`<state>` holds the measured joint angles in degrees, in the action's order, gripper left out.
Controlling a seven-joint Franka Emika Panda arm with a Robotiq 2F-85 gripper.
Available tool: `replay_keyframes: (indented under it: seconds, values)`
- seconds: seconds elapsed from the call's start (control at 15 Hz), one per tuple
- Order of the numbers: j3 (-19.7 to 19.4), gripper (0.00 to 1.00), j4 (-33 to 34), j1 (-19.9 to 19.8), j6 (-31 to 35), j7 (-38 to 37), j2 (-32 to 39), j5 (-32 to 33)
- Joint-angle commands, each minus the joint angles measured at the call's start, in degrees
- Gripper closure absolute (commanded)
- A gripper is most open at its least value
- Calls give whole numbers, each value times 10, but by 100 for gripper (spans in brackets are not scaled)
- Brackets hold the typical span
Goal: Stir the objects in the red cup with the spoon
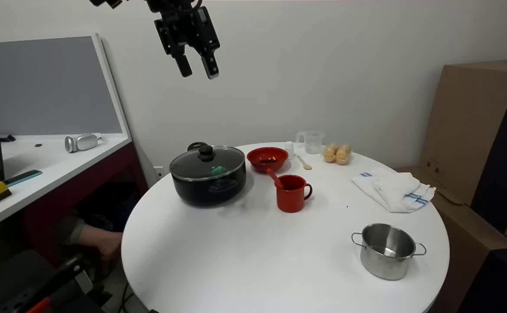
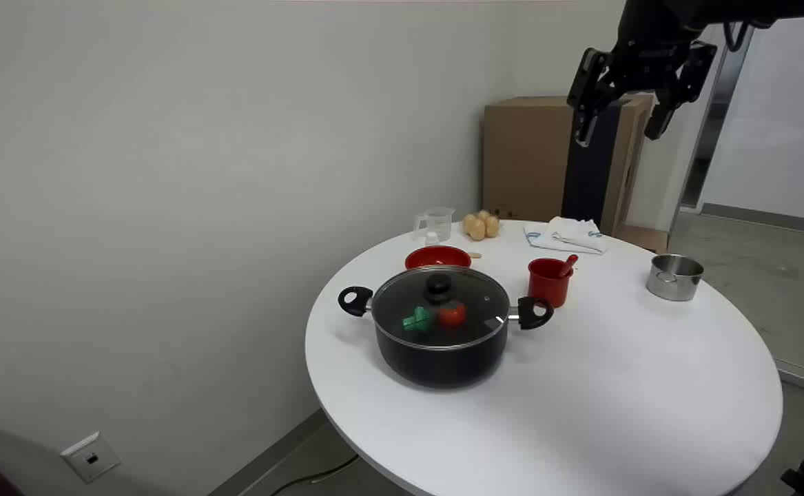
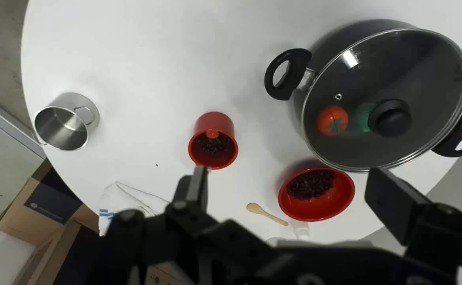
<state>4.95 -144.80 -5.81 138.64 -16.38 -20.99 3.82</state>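
Note:
The red cup (image 1: 291,198) stands upright on the white table, its handle toward the towel; it also shows in an exterior view (image 2: 546,288) and the wrist view (image 3: 215,121). Small dark bean-like objects lie inside it. A red spoon (image 1: 274,178) leans in the cup with its handle above the rim; its lower end is hidden. Its handle tip shows end-on in the wrist view (image 3: 212,134). My gripper (image 1: 199,73) is open and empty, high above the table in both exterior views (image 2: 618,138). In the wrist view its fingers (image 3: 289,172) are wide apart.
A lidded black pot (image 1: 209,182) stands beside the cup. A shallow red bowl (image 3: 314,198) holds dark beans. A small wooden spoon (image 3: 267,214) lies near it. A steel pot (image 1: 386,261), a folded towel (image 1: 394,191), egg-like objects (image 1: 336,154) and a clear jug (image 1: 313,142) also stand around.

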Motion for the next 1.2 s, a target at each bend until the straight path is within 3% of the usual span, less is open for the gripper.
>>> replay_keyframes:
  seconds: [0.0, 0.4, 0.6, 0.87, 1.13]
  values:
    - [-6, 0, 1, 6, -2, -2, 0, 3]
    - [1, 0, 25, 3, -11, -12, 23, 13]
    - [20, 0, 45, -27, 20, -70, 57, 84]
    - [12, 0, 83, -53, 69, -136, 142, 178]
    - [-16, 0, 114, -42, 111, -171, 224, 240]
